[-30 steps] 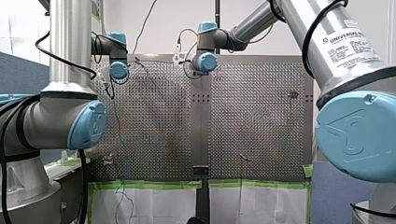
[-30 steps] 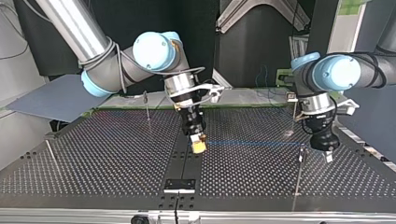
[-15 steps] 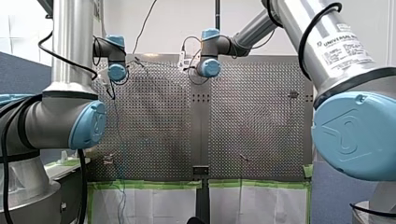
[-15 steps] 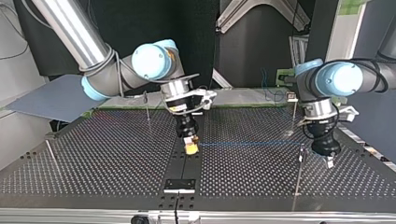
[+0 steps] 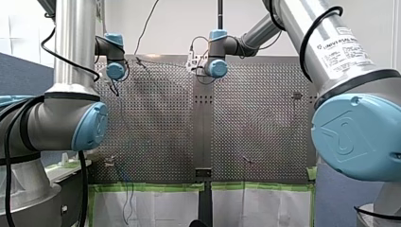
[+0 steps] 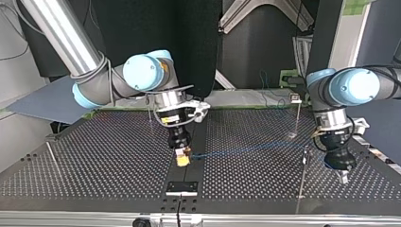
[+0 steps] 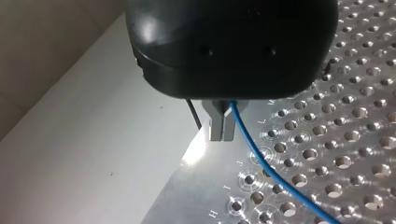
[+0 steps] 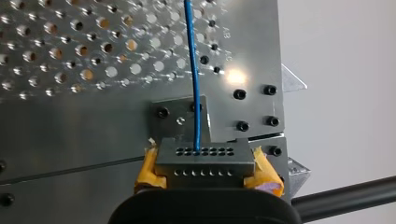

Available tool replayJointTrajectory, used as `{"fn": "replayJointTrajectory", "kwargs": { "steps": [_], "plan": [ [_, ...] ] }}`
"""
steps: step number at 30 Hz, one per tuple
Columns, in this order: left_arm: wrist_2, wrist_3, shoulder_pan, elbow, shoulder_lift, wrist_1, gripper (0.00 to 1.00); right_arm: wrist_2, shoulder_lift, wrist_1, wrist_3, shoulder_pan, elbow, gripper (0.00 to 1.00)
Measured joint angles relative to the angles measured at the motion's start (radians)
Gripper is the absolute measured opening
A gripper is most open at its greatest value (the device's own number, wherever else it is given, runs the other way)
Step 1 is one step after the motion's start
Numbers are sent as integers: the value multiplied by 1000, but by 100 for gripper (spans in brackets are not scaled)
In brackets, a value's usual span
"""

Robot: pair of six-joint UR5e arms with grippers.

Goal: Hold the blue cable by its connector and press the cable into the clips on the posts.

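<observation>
Worked from the perforated table point(image 6: 94, 156), taking the tall post point(image 6: 302, 177) at the top view's right as the mark. Found my right gripper point(image 6: 182, 160) well apart from that post, toward the top view's left, yellow pads point(image 8: 264, 170) clamped on the grey connector point(image 8: 205, 156). Found my left gripper point(image 6: 344, 177) near the post, on the side away from the connector, metal fingers point(image 7: 217, 126) pinched together on the blue cable point(image 6: 250, 147). Traced the cable from the connector across to the post, passing close by its top; could not tell whether it sat in the clip there.

Judged the step to be seating the cable in that post's clip. Called for a taut, straight run between the two grips, lined up over the post's top, then lowered evenly. Best pressed close to the post, lest the thin cable bow aside.

Read "UNIVERSAL ROBOTS" on the white label point(image 5: 347, 42) of my right arm point(image 5: 359, 137); could not read the smaller print under it. Read engraved letters point(image 7: 238, 164) H, I, J, L, M beside the table's holes, ahead of my left gripper.
</observation>
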Motion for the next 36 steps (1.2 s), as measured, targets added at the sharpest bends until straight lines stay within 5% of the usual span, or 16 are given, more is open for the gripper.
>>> {"fn": "replayJointTrajectory", "kwargs": {
  "steps": [29,31,32,33,34,36],
  "plan": [
    [4,-7,3,2,0,-6,1,-37,2,0,-1,-6,-12,0],
    [5,-3,3,1,0,-5,9,-40,2,0,0,-6,-13,0],
    [7,3,3,1,0,-5,22,-41,2,0,0,-6,-13,0],
    [9,8,3,1,1,-6,45,-41,2,0,0,-6,-13,0],
    [10,12,3,1,1,-6,45,-42,2,0,0,-6,-13,0],
    [7,18,3,1,1,-11,69,-42,2,1,0,-6,-13,0]
  ]
}}
